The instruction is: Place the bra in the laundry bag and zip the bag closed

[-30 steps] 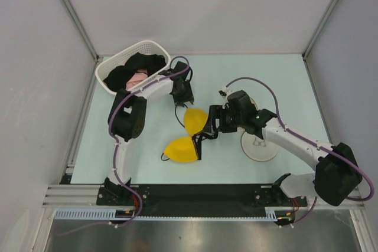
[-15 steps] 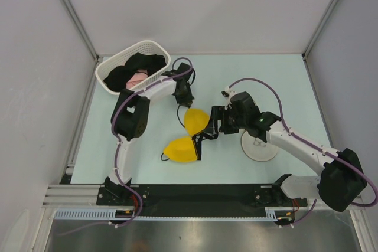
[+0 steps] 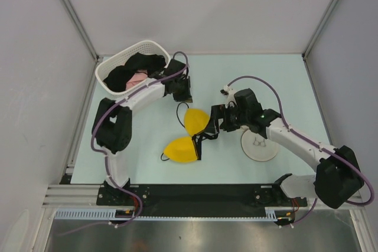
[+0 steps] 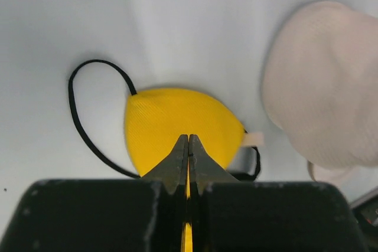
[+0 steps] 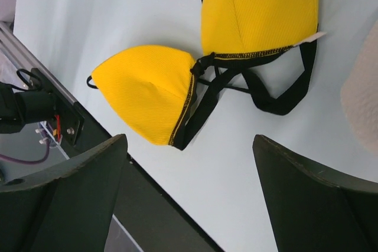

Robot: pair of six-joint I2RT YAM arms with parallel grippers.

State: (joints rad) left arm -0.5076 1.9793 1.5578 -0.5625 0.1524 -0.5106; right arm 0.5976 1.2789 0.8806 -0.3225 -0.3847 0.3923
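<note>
The yellow bra (image 3: 188, 135) lies flat on the table at the middle, both cups up, black straps (image 5: 277, 95) trailing between them. My left gripper (image 3: 183, 96) hovers just behind the far cup (image 4: 177, 122), jaws shut with nothing in them; a strap loop (image 4: 80, 116) lies loose on the table. My right gripper (image 3: 214, 126) stands open over the bra's right side, above the table next to the far cup. The round cream laundry bag (image 3: 260, 144) rests open to the right, under the right forearm, and shows in both wrist views (image 4: 325, 87) (image 5: 363, 110).
A white slotted basket (image 3: 112, 69) holding black and pink garments stands at the back left, close to the left arm. A black rail (image 3: 201, 194) runs along the table's near edge. Grey walls enclose the table on three sides.
My left gripper has closed completely and drawn slightly back from the bra while its elbow swung left. The right jaws have spread a little wider. The bra has not moved.
</note>
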